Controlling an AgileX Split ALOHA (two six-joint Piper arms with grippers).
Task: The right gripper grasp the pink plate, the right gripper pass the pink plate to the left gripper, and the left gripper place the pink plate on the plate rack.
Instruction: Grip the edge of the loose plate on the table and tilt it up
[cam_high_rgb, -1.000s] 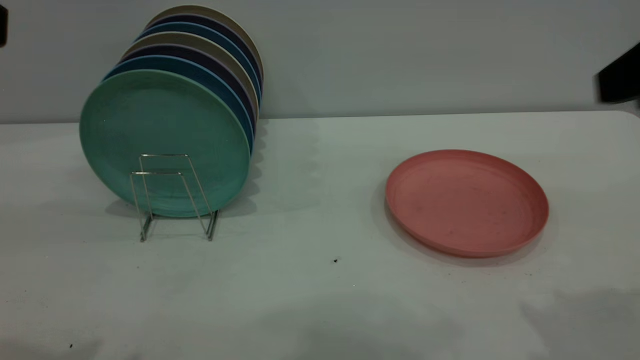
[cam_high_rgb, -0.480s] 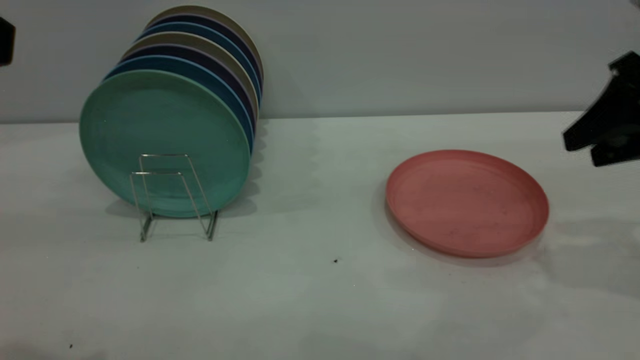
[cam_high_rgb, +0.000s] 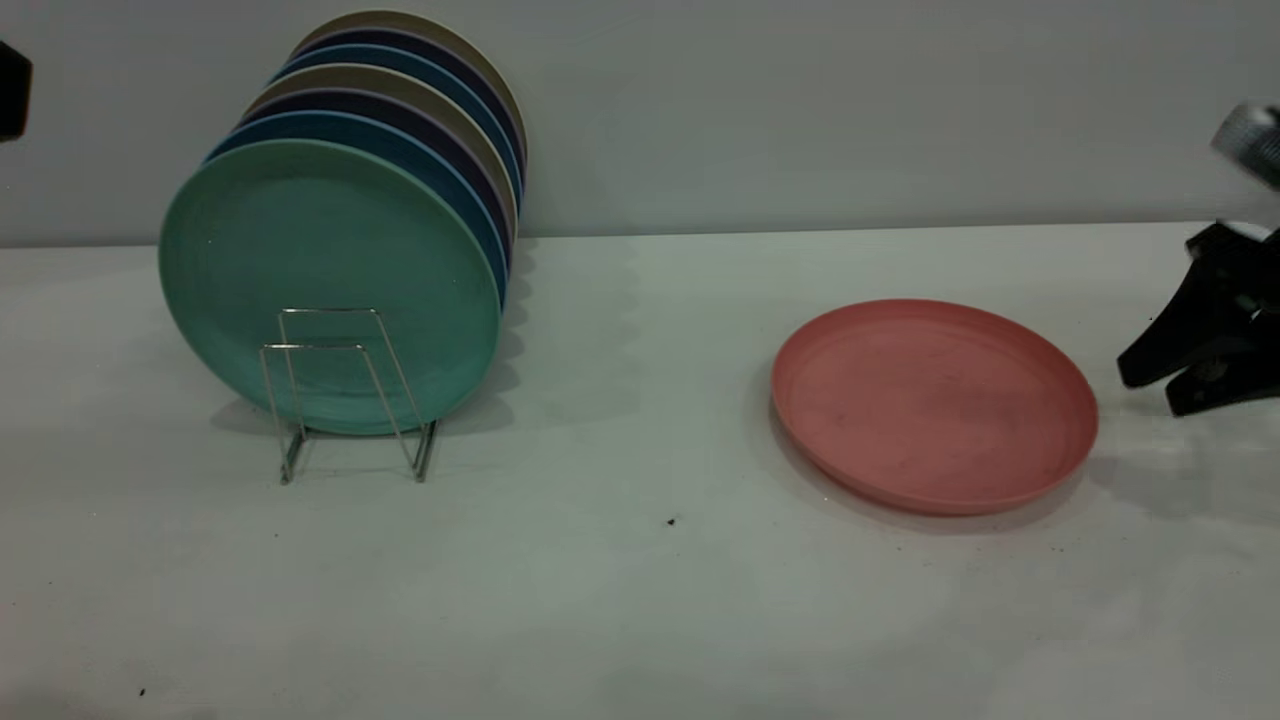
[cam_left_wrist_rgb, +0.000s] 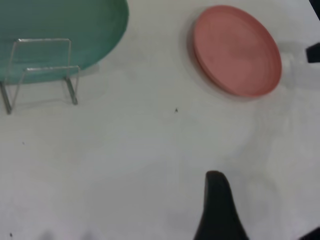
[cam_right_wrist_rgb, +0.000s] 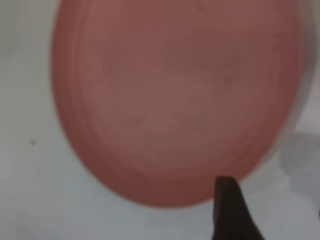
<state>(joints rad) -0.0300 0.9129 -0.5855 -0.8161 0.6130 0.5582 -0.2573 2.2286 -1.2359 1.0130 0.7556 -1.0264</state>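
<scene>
Table (cam_high_rgb: 620, 600): pale surface, a dark speck (cam_high_rgb: 671, 521) near the middle.
Pink plate (cam_high_rgb: 933, 403): flat on the table at the right side, nothing touching it.
Right gripper (cam_high_rgb: 1150, 390): low, just beside the plate's right rim, fingers parted with a gap between the two tips, gripping nothing (aimed at the plate).
Plate rack (cam_high_rgb: 345, 395): left side, two front wire loops free.
Teal-green plate (cam_high_rgb: 330, 270): upright in the rack, a row of plates behind.
Left gripper (cam_left_wrist_rgb: 218, 210): raised at the left; fingers open.
</scene>
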